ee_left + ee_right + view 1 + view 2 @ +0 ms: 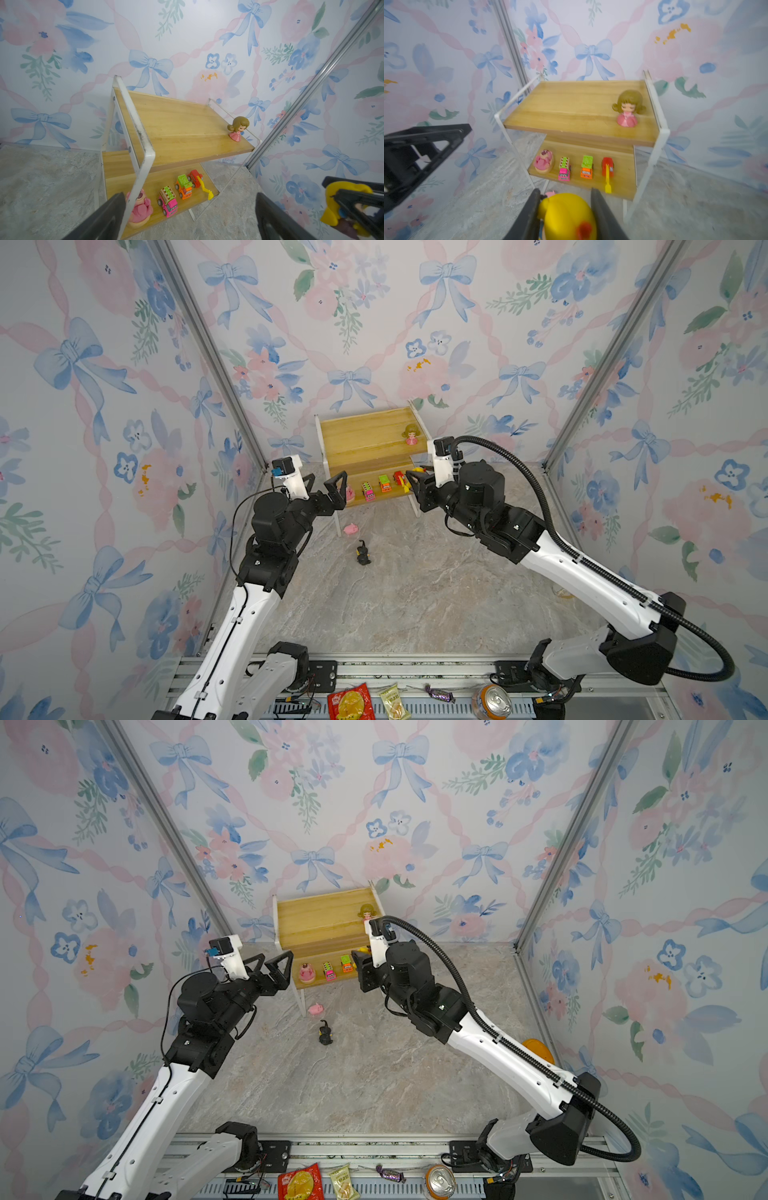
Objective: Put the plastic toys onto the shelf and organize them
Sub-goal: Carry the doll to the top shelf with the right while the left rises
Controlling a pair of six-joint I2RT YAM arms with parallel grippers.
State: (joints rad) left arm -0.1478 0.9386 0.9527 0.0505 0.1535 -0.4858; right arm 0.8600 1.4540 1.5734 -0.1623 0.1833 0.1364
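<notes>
The shelf (182, 128) has smooth, faintly glossy yellowish wooden boards in a white painted metal frame, scuffed dark along one rail. The desk (415, 605) looks like matt grey veined stone. The pink-dress doll (628, 108) and yellow-haired figure (566, 214) are glossy plastic; the drink can (492, 701), shiny metal.

Red packet (350, 701), yellow packet (394, 699), candy (440, 694), can (492, 702) lie abreast.

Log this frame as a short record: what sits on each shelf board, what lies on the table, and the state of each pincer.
shelf upper board: pink-dress doll, at the end nearer the right arm
lower board: round pink figure, pink car, green-orange car, red car, in a row
table: pink pig, black-yellow figure
right pincer: shut on yellow-haired figure
left pincer: open, empty
</notes>
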